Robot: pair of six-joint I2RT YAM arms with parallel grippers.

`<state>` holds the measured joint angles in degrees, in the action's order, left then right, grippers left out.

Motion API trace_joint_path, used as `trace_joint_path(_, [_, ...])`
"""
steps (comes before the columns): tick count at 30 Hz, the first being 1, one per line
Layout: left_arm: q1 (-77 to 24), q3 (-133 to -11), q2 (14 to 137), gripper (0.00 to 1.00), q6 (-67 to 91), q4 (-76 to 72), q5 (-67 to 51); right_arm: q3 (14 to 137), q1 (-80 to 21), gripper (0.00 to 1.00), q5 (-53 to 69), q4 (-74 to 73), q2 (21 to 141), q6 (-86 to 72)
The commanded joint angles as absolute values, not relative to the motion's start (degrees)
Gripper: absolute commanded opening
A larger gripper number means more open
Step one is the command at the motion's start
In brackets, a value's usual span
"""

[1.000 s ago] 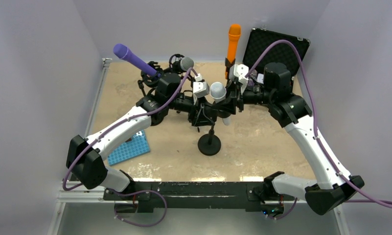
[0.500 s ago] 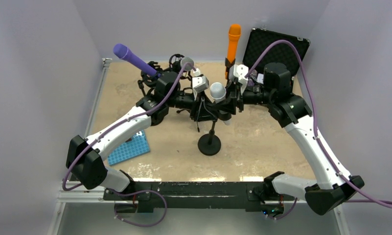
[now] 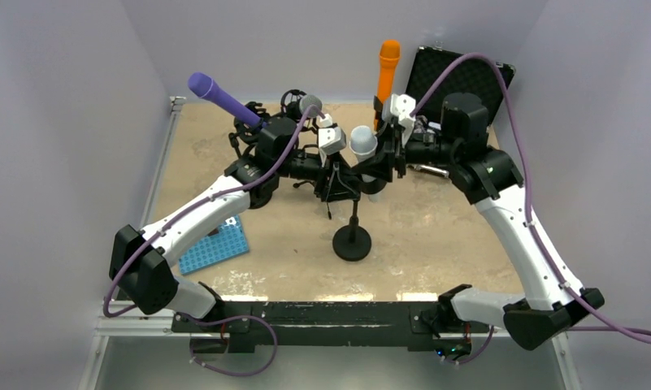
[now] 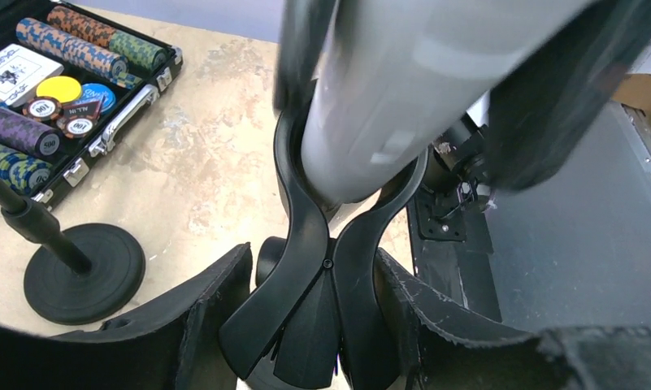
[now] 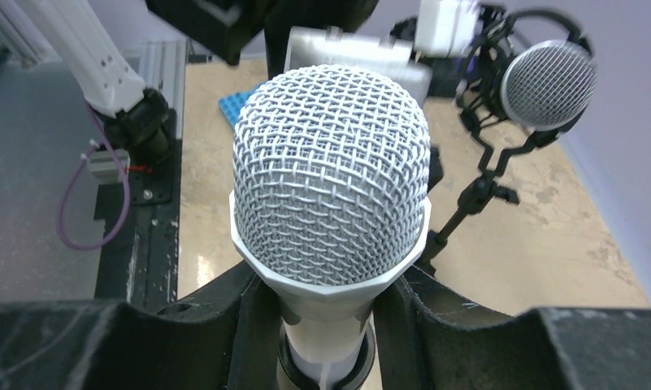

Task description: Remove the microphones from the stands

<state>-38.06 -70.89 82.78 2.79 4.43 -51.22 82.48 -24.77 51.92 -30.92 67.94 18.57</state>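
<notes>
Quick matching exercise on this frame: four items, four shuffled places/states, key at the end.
Items
1. purple microphone
2. orange microphone
3. silver microphone
4. stand clip

Places
A. between the jaws of the right gripper
B. tilted, far left of the table
C. between the jaws of the left gripper
D. upright at the back, beside the open poker chip case

Pairs: 1-B, 2-D, 3-A, 4-C
</notes>
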Motion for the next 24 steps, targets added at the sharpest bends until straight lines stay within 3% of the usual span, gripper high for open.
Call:
trace_joint_path(1, [-38.1, -71.9, 81.4, 0.00, 0.8, 8.5, -51.7, 98.3, -24.1, 0.00, 52.4, -26.1, 68.8, 13.8])
trace_joint_path(8, [-38.1, -71.2, 81.0, 0.00, -0.6, 9.1, -50.7, 113.0, -23.8, 0.00, 50.4, -21.6, 71.1, 6.7])
trace_joint_path(17, [-38.1, -71.7, 81.0, 0.00, -2.7, 10.8, -49.8, 110.4, -23.7, 0.00, 48.5, -21.0, 68.8, 6.1])
trace_joint_path(24, [-38.1, -72.1, 80.4, 0.00, -4.7, 12.4, -49.3, 99.2, -18.5, 0.00, 19.9, -35.8, 64.2, 18.2])
